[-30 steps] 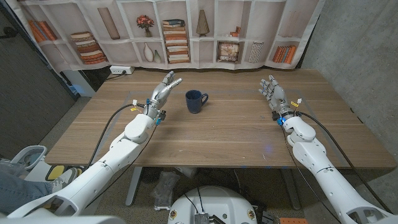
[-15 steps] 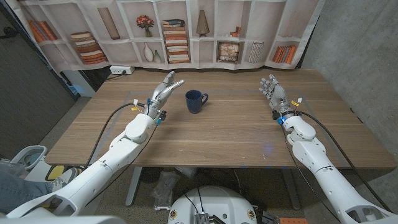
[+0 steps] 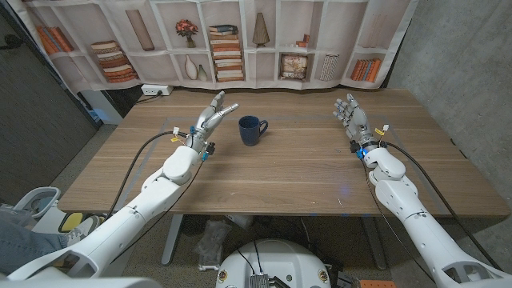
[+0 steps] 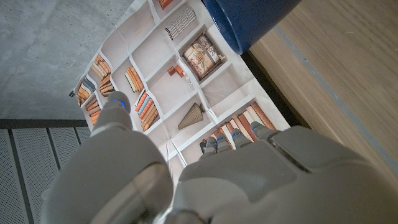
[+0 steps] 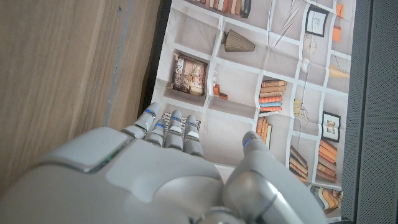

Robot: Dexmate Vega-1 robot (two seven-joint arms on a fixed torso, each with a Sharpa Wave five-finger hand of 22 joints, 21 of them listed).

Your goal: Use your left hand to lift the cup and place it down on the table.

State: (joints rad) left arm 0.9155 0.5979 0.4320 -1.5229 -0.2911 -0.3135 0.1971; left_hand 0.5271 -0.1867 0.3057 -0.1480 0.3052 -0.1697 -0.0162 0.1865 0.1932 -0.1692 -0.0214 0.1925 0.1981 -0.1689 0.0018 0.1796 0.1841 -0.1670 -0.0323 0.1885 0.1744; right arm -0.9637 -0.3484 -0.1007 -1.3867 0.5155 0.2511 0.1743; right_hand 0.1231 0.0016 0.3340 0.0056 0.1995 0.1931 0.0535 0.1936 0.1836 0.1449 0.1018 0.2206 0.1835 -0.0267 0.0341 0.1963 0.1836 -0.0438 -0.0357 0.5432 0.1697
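Note:
A dark blue cup (image 3: 252, 130) with its handle turned to the picture's right stands upright on the wooden table (image 3: 288, 172), left of the middle toward the far edge. My left hand (image 3: 210, 118) is raised just left of the cup, fingers apart and pointing past it, holding nothing and a small gap away from it. In the left wrist view the cup (image 4: 252, 22) shows beyond the palm side of my left hand (image 4: 186, 180). My right hand (image 3: 350, 116) stands open at the far right of the table, well away from the cup; its palm side faces the right wrist camera.
A printed bookshelf backdrop (image 3: 232, 40) hangs behind the table's far edge. A power strip (image 3: 155, 90) lies on the table at the back left. Bare tabletop runs between the two hands and toward the near edge.
My left hand has barely moved. The cup and my right hand have stayed where they were.

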